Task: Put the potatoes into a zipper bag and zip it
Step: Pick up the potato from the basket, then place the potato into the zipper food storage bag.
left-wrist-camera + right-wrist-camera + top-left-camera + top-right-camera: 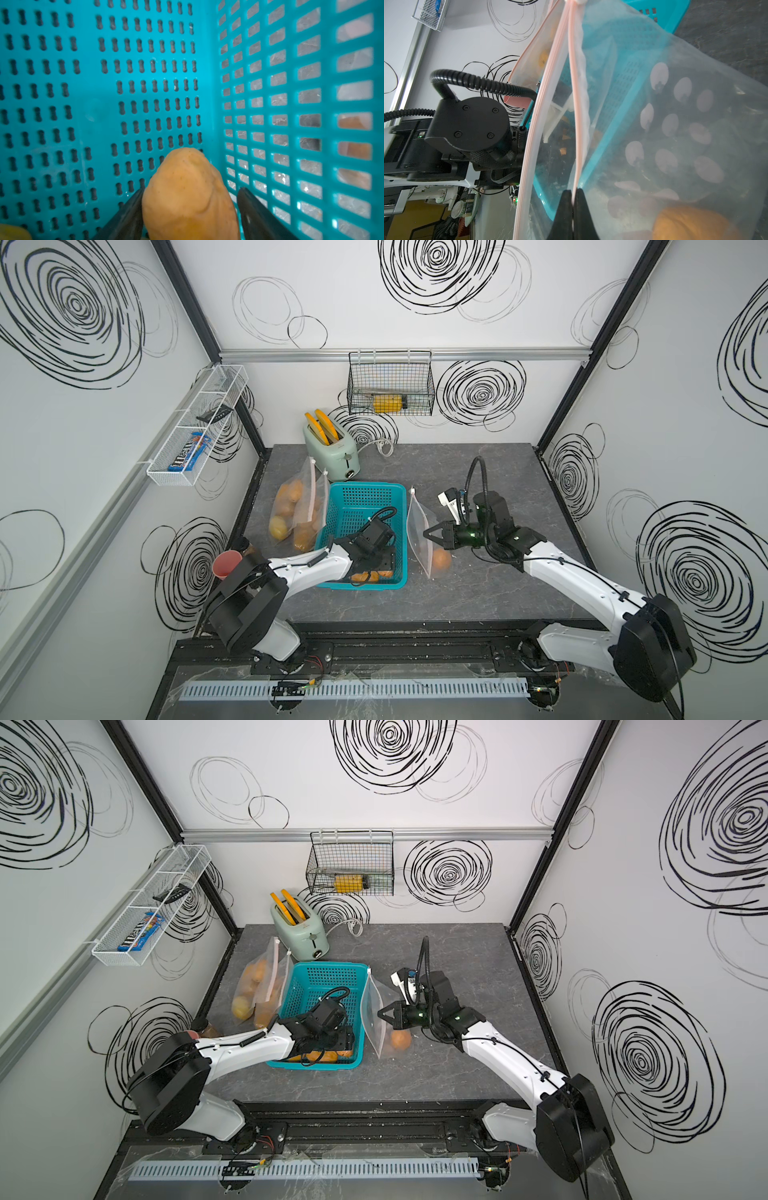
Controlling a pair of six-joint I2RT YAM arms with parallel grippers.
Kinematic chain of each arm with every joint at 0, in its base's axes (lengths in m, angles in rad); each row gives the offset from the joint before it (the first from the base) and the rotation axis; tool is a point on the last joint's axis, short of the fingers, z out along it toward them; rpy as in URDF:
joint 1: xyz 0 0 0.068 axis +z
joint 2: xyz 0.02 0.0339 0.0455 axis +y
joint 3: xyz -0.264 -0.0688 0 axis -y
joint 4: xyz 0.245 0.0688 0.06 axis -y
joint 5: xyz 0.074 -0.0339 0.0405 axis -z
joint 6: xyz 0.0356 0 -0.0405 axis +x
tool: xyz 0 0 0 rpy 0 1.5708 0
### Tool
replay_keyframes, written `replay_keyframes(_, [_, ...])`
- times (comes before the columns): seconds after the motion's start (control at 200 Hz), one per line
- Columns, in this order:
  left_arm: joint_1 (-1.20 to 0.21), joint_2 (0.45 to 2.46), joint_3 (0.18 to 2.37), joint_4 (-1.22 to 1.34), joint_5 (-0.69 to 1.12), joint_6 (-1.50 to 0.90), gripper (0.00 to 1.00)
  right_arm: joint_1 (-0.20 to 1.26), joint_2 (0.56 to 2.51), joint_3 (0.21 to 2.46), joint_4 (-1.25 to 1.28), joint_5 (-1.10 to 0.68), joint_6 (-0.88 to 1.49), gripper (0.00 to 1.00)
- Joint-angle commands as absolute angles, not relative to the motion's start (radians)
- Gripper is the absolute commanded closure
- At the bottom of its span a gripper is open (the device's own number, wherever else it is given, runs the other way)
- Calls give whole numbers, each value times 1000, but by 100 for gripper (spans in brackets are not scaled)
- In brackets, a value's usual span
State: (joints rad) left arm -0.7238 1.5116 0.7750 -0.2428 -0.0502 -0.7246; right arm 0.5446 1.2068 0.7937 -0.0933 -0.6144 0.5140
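An orange-brown potato (187, 170) lies in the near corner of the teal basket (361, 497) by its slotted wall. My left gripper (192, 189) straddles it with the jaws open: one finger touches the skin, and the other finger (249, 205) stands a little off it. More potatoes (368, 576) show in both top views under that wrist. Right of the basket, my right gripper (428, 533) is shut on the pink zipper rim of a clear zipper bag (417, 526), holding it upright with its mouth open. One potato (691, 224) lies in the bag's bottom.
Two filled zipper bags (291, 510) of potatoes lie left of the basket. A mint toaster (330, 448) with orange toast slices stands behind. A pink cup (226, 564) sits by the left arm's base. A black wire basket (390, 383) and white wire shelf (195, 427) hang on the walls.
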Motion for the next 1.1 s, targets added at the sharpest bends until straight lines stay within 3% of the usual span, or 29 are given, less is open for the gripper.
replay_keyframes(0.0, [-736,1525,792,-244,-57,-739,32,543,1202,783,-89,-611,502,100])
replay_keyframes(0.275, [-738,1393,776,-263,-93,-730,44,542,1192,775,-97,-599,495,100])
replay_keyframes(0.63, [-729,1124,827,-404,-50,-689,46,543,1197,785,-113,-556,474,100])
replay_keyframes(0.841, [-744,978,853,-272,205,-715,46,558,1218,779,-106,-561,482,100])
replay_keyframes(0.981, [-788,1018,874,-86,371,-777,46,572,1221,784,-107,-549,481,100])
replay_keyframes(1.096, [-805,1085,933,-28,396,-794,46,588,1226,794,-115,-543,480,100])
